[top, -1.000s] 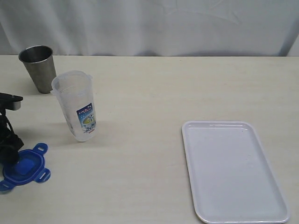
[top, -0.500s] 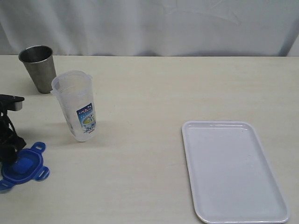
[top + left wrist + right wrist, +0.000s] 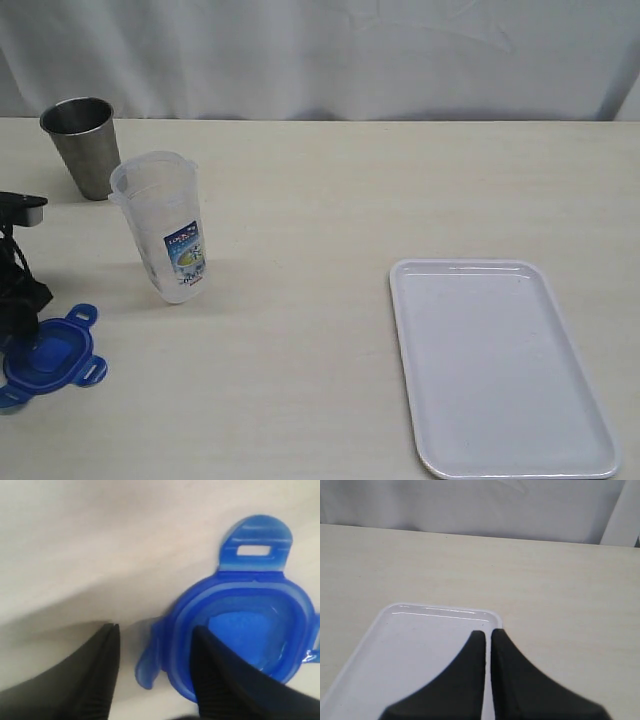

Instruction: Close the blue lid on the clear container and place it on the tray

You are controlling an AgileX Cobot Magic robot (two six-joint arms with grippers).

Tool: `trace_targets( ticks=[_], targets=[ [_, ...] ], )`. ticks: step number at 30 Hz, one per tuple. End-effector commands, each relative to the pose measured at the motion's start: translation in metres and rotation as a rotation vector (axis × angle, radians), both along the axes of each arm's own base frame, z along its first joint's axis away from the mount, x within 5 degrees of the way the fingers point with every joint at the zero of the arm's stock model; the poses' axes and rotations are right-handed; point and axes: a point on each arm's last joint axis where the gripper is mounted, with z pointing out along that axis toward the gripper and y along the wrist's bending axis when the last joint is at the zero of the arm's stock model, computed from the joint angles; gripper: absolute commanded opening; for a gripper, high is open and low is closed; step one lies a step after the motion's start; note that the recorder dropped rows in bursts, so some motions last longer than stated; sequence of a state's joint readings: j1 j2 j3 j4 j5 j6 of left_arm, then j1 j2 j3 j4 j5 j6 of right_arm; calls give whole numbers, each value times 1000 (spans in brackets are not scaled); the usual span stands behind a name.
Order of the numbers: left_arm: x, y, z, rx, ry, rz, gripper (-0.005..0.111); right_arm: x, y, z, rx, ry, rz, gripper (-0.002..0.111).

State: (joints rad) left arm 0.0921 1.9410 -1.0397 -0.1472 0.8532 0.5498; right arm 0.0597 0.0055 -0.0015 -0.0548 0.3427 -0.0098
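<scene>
The clear container stands upright on the counter, open at the top, no lid on it. There's a printed label low on its side, blue, white and green w/ a small picture. It has writing on it, but too small to read from here.

The blue lid lies flat on the counter, left of the container and nearer the front edge, well apart from it. One slotted flap sticks out toward the container. No sticker or text shows on it in the close view, just a sunken centre and a raised rim.

The left gripper is down at the lid. Its jaws are parted and not clamped, one finger over the lid's rim, the other on the bare counter beside it, w/ a side flap btwn them.

A grey metal cup stands behind the container, a bit to the left, near but not touching.

The tray lies far to the right of the container, nothing on it. The right gripper is held nearly level short of the tray's front end, pointing out across it, jaws pressed together and holding nothing.
</scene>
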Motion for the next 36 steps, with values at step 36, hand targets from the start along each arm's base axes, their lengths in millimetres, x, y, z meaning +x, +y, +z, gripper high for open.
trace_targets(
  ticks=[36],
  targets=[
    [-9,0,4,13,-31,-3,11,0,0,0,-3,-5,2,4]
  ],
)
